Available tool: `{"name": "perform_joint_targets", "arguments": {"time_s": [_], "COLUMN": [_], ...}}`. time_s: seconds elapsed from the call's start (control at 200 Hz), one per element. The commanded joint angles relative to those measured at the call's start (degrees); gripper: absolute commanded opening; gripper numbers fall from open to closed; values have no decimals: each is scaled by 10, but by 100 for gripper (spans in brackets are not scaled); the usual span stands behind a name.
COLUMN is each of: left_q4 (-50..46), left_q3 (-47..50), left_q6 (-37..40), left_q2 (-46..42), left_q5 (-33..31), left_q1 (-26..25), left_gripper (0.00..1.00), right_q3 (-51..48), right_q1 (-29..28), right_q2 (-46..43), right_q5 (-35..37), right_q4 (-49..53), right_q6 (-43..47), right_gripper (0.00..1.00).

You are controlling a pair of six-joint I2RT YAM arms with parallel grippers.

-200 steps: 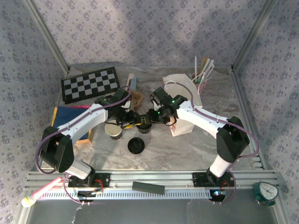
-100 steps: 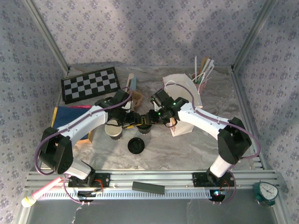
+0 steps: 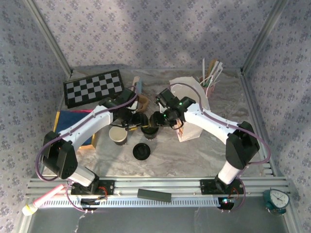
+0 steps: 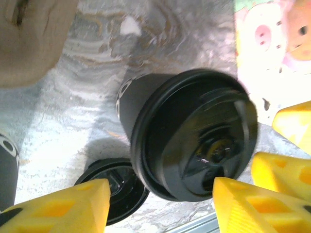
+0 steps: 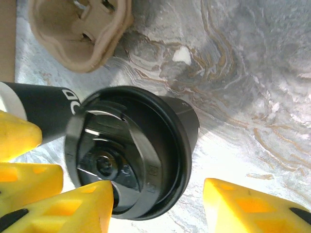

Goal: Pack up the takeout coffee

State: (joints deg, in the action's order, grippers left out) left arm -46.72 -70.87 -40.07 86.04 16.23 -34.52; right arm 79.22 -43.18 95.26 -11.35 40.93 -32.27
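The coffee (image 3: 149, 130) stands just beside the open cup (image 3: 118, 136), our left gripper (image 4: 160, 187) and right gripper (image 5: 158, 189) hang over it with fingers apart, and it seems light and squashy, so we'd hold its sides softly.

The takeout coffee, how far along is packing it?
Done: the black lid sits on the takeout coffee. In hand: left gripper and right gripper both straddle it with jaws open, not clamped. Left: it is on the table, outside the pulp cup carrier, so lifting and packing remain.
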Motion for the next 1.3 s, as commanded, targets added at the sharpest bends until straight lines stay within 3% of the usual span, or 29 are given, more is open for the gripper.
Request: {"name": "perform_joint_targets", "arguments": {"time_s": [0.0, 0.18, 0.3, 0.375, 0.445, 0.5, 0.635, 0.855, 1.294], "left_q4": [-4, 26, 31, 32, 25, 19, -14, -19, -21], "left_q3": [-29, -23, -18, -18, -24, -33, -70, -94, -116], "left_q6": [-12, -33, -23, -3, 17, 43, 115, 197, 255], "left_q2": [-13, -49, -63, -58, -45, -28, 22, 95, 194], "left_q5": [-5, -8, -24, -26, -26, -28, -48, -75, -110], "left_q1": [16, 56, 87, 108, 132, 148, 171, 195, 208], "left_gripper": [62, 74, 89, 90, 88, 84, 70, 58, 53], "right_q3": [42, 85, 110, 124, 138, 149, 173, 180, 177], "right_q1": [-7, -18, -23, -24, -25, -25, -27, -28, -18], "right_q2": [5, 4, 5, 5, 7, 7, 12, 12, 21], "right_q5": [19, 51, 71, 81, 92, 95, 98, 101, 95], "right_q4": [42, 76, 88, 90, 89, 88, 92, 100, 100], "right_q6": [15, 16, 17, 17, 16, 16, 17, 18, 20], "right_gripper": [55, 61, 73, 82, 95, 100, 100, 100, 100]}}
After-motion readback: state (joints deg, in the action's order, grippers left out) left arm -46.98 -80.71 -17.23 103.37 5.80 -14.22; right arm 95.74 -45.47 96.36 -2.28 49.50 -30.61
